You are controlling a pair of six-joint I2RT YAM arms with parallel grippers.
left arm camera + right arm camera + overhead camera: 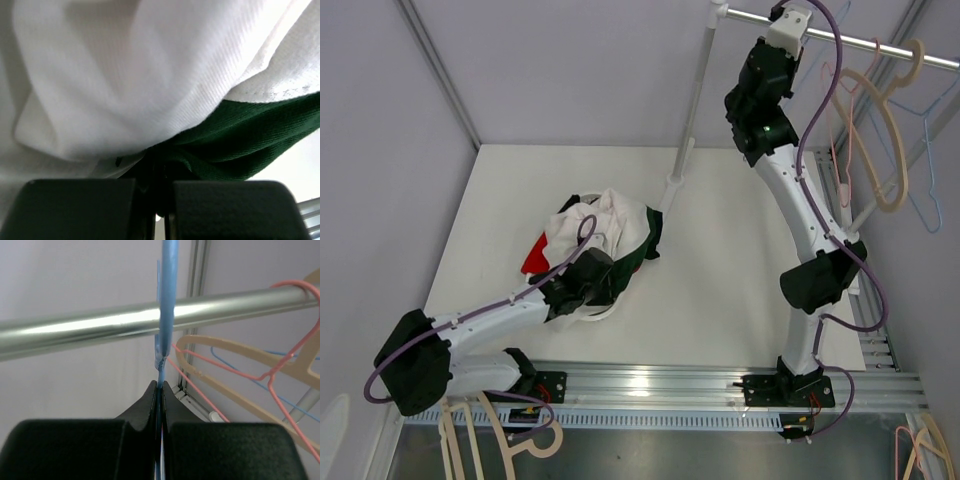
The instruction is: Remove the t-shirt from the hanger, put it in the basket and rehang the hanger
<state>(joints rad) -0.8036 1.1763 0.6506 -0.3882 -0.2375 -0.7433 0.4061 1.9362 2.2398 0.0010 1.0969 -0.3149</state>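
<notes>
The left claw was closed tight on a fold of the crumpled t-shirt, whose white and dark green cloth lay in a heap on the bench in front of the left arm. The right claw was pressed together on the thin blue hanger, high up where it crossed the metal rail, near a beige hanger and a pink wire hanger. I judged that the shirt was already off and the step in hand was hanging the hanger back. The next move seemed to call for the right claw to let go only once the hook sat over the rail, and for the left claw to release the cloth.
</notes>
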